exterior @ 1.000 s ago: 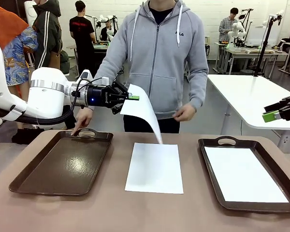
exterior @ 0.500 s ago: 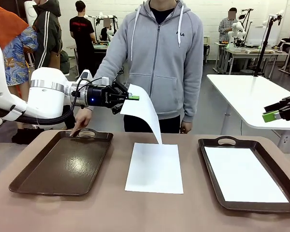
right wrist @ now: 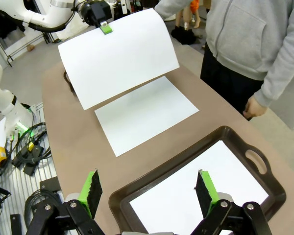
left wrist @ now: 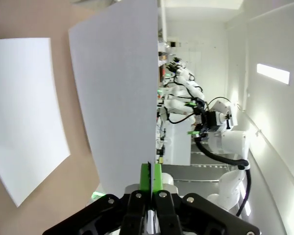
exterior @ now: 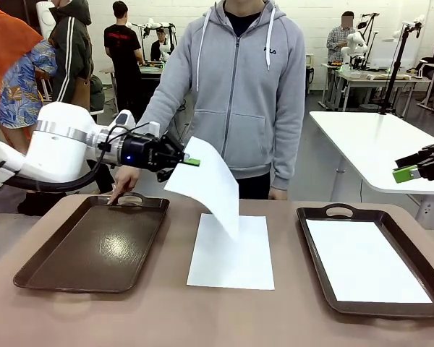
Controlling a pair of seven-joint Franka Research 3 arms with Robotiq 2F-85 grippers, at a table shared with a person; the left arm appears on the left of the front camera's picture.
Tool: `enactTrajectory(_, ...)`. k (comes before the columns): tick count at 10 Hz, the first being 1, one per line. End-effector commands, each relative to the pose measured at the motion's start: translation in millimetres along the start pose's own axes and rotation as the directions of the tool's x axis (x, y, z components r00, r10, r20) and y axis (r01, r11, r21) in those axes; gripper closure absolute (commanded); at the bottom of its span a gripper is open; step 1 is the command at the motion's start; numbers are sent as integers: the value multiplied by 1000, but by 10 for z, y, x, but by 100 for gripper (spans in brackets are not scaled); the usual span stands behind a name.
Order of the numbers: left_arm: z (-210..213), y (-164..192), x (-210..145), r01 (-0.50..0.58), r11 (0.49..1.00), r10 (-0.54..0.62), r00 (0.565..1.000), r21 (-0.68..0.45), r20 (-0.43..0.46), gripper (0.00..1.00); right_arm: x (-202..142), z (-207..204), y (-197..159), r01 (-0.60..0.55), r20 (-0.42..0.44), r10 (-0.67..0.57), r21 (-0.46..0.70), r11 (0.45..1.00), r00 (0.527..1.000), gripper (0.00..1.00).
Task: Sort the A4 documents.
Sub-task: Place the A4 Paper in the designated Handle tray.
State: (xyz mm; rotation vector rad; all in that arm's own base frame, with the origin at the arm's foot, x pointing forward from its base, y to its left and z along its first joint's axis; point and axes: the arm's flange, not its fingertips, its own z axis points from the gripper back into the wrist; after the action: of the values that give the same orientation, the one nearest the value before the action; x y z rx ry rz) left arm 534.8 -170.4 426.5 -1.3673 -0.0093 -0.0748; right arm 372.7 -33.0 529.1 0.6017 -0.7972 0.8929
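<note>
Brown and bare, the left tray (exterior: 94, 246) lies at the left of the table (exterior: 166, 318). A person's hand (exterior: 124, 181) rests its fingertips on the tray's far handle.

Just right of that hand, the left gripper (exterior: 191, 161) hangs in the air above the table. Its green pads are pinched together on the top edge of the held sheet (exterior: 206, 181). This sheet hangs slanted, bowing down toward the middle of the table. Its low corner is over the flat sheet (exterior: 231, 253), and I cannot tell whether the two touch.

The flat sheet lies on bare tabletop between the two trays, touching neither. Behind it, the person's other hand (exterior: 278, 194) hangs at the far table edge.

Farther right sits the right tray (exterior: 380, 214), with the tray sheet (exterior: 365, 260) lying flat inside it.

At the far right, the right gripper (right wrist: 149, 191) hovers high above the near end of that tray. Its jaws are spread wide with nothing between them.
</note>
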Motion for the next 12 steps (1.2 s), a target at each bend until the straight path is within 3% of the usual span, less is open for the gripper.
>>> enactTrajectory(1, 317, 58, -124, 26, 996, -27, 1000, 85, 4, 99, -3, -4, -1, 1, 1, -1, 2, 1000, 1000, 0)
enactTrajectory(6, 843, 343, -137, 8, 939, 3, 1000, 343, -31, 99, -3, -4, -1, 1, 1, -1, 2, 1000, 1000, 0)
enactTrajectory(9, 1165, 510, -12, 24, 908, -9, 999, 418, -38, 99, -3, -4, -1, 1, 1, -1, 2, 1000, 1000, 0)
enactTrajectory(12, 1333, 700, 79, -4, 844, 9, 1000, 537, -6, 99, -3, -4, -1, 1, 1, -1, 2, 1000, 1000, 0)
